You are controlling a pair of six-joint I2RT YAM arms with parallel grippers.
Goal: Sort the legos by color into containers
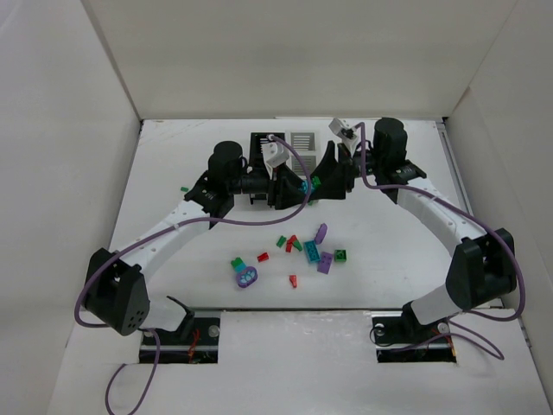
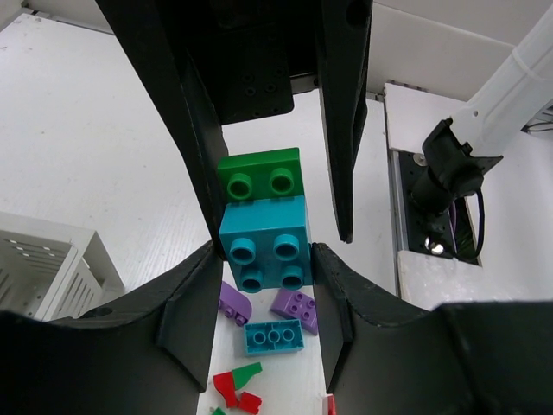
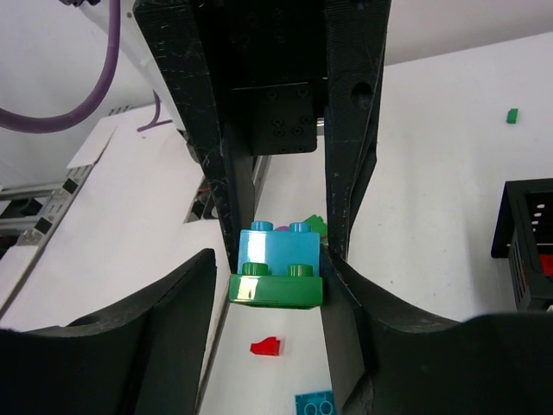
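Both grippers meet above the table in front of the containers, around one joined piece. My left gripper point(image 1: 296, 187) point(image 2: 263, 251) is shut on its teal brick point(image 2: 263, 242). My right gripper point(image 1: 320, 181) point(image 3: 272, 277) is around its green brick point(image 3: 276, 291) point(image 2: 259, 175), with one finger touching and a narrow gap at the other, so it is slightly open. The black container point(image 1: 259, 149) and the white container point(image 1: 302, 140) stand behind the grippers. Loose legos lie nearer: purple point(image 1: 320, 232), teal point(image 1: 312, 252), green point(image 1: 343, 255), red point(image 1: 293, 280).
A purple round piece point(image 1: 248, 277) and a teal-green piece point(image 1: 237, 262) lie at the left of the pile. A lone green brick point(image 1: 183, 188) sits far left. The white container's corner point(image 2: 43, 268) and the black container's edge point(image 3: 527, 233) show in the wrist views. White walls surround the table.
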